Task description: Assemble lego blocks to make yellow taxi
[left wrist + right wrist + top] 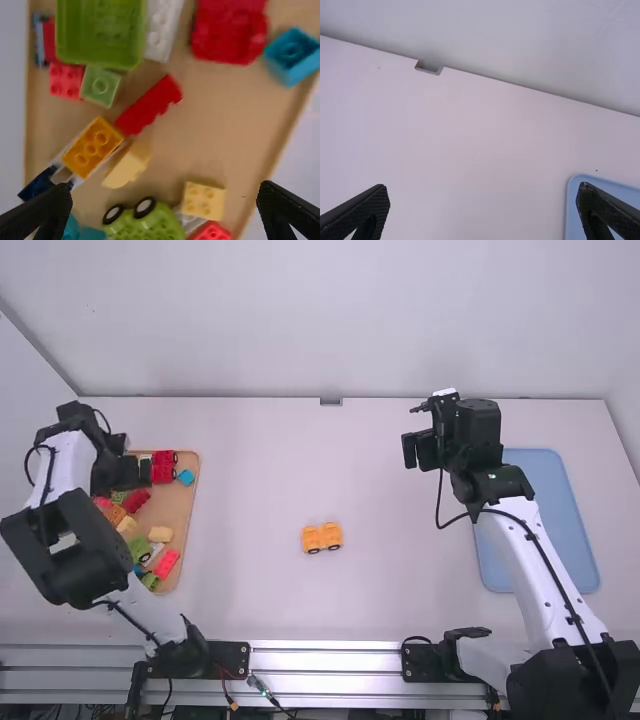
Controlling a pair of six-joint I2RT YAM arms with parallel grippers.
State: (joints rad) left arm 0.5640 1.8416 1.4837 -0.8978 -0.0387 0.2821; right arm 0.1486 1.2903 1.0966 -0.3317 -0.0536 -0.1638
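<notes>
Left gripper (pixel 134 470) spread wide over tan tray (pixel 181 508) of lego blocks (pixel 160 534) | right gripper (pixel 420 450) wide too, near blue tray (pixel 545 505) | orange wheeled lego piece (pixel 322 537) on table (pixel 250 490), between both trays

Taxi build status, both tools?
Left tool open over the block tray; right tool open, empty, left of the blue tray's far end. Orange wheeled piece alone mid-table, nothing against it.

The right hand (pixel 420 450) holds its two fingers wide apart above the white surface (pixel 470 150). On the right, one finger overlaps the blue tray (pixel 573 215). At the far edge, a small grey bracket (pixel 430 71) meets the pale wall (pixel 520 45).
</notes>
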